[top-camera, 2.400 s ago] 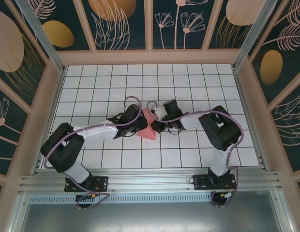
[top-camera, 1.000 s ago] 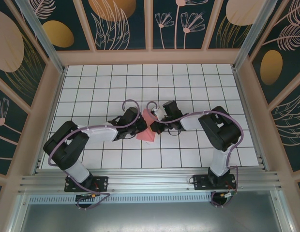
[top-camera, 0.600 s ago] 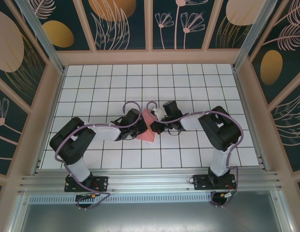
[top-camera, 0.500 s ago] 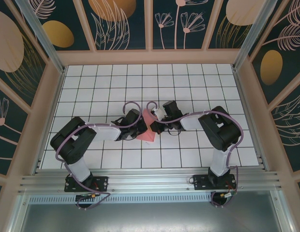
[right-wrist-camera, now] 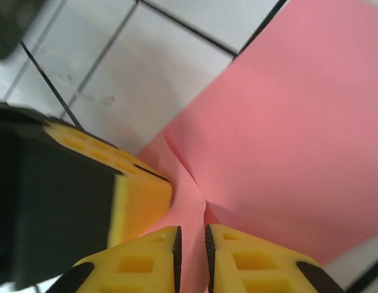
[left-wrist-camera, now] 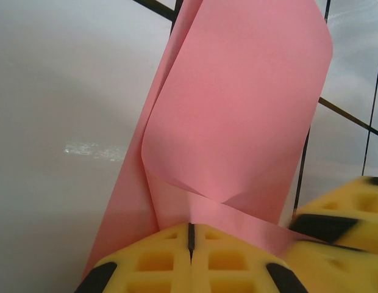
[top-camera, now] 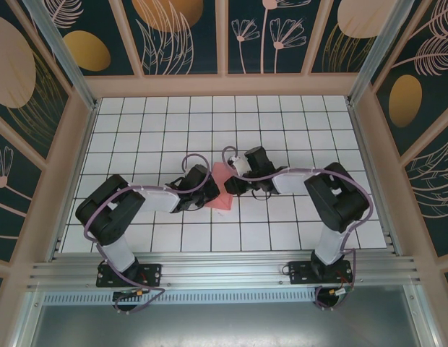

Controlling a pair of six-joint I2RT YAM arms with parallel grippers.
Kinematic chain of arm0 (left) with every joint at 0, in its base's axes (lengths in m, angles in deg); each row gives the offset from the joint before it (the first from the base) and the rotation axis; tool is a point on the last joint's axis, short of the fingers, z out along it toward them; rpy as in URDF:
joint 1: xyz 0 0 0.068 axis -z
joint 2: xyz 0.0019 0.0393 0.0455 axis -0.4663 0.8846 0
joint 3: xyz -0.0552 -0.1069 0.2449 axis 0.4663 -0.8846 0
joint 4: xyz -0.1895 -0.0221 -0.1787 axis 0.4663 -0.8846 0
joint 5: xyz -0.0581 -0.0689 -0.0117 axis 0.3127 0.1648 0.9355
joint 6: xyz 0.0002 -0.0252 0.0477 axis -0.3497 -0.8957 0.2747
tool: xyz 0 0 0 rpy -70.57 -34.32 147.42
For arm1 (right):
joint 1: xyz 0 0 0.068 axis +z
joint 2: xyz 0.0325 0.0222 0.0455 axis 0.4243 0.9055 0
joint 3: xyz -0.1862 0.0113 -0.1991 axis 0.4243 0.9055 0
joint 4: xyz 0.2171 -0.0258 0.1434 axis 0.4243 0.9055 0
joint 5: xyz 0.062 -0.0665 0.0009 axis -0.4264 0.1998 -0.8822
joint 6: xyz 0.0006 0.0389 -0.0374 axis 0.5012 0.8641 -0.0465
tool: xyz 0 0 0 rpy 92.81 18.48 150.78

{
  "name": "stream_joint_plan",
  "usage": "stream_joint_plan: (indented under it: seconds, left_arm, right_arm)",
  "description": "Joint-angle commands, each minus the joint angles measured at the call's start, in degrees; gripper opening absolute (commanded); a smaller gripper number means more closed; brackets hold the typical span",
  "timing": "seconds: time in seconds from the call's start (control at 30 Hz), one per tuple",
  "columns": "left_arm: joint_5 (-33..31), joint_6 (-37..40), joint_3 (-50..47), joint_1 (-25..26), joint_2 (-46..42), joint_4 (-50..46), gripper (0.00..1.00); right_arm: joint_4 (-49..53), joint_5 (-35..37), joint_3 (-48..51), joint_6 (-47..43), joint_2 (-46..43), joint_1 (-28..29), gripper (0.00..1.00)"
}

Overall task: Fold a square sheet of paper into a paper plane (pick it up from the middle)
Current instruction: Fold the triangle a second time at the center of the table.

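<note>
Left gripper (top-camera: 207,194) was low on the white gridded table (top-camera: 282,137), with its yellow pads pressed together and no gap at the seam. The thin salmon-pink square sheet of paper (top-camera: 221,189), already folded into layers, lay flat on the table right in front of its tips. In the left wrist view, a folded strip of the sheet (left-wrist-camera: 238,110) ran straight across the tips of the left gripper (left-wrist-camera: 190,241), touching them. Couldn't tell whether any paper was caught between the pads. A rounded flap curled up just ahead of the tips. The rest of the sheet stretched away from them.

Right gripper (top-camera: 229,188) came in from the opposite side, its tips meeting the same sheet and close to the left gripper's. In the right wrist view, the pads of the right gripper (right-wrist-camera: 191,244) stood a narrow slit apart. A raised crease of the sheet (right-wrist-camera: 286,134) ran into that slit, with the pads not visibly clamping it. The broad flat part of the sheet lay ahead of the tips and off to one side. One yellow pad (right-wrist-camera: 140,195) of the left gripper sat just beside the right gripper's tips, touching the paper.
</note>
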Motion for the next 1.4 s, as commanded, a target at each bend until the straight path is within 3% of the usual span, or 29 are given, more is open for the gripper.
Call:
stream_joint_plan:
  seconds: [0.0,0.13,0.3,0.53,0.93,1.17,1.37]
  left_arm:
    - [-0.76,-0.81,-1.86,-0.31,1.51,-3.23,0.0]
    - [-0.52,-0.8,-1.95,-0.32,1.61,-2.57,0.0]
    - [-0.38,-0.46,-1.68,-0.36,1.62,-2.55,0.0]
    - [-0.38,-0.45,-1.95,-0.32,1.51,-2.37,0.0]
    - [-0.19,-0.26,-1.95,-0.32,1.61,-2.11,0.0]
    - [-0.44,-0.19,-1.95,-0.35,1.4,-2.47,0.0]
    - [-0.46,-0.19,-2.03,-0.33,1.38,-2.37,0.0]
  right_arm:
    - [1.78,1.61,1.14,4.02,-5.94,-0.36,0.24]
    - [2.18,-1.62,2.66,8.38,-7.57,0.16,0.24]
    - [3.86,-7.7,2.07,9.51,-5.38,3.54,0.1]
    - [6.35,-4.52,0.32,10.47,-3.03,5.59,0.02]
    - [7.3,-4.91,1.26,11.48,-2.53,5.8,0.0]
    - [10.88,-0.78,1.19,12.33,-5.05,5.11,0.0]
    - [10.71,-1.25,1.9,13.54,-7.66,5.59,0.0]
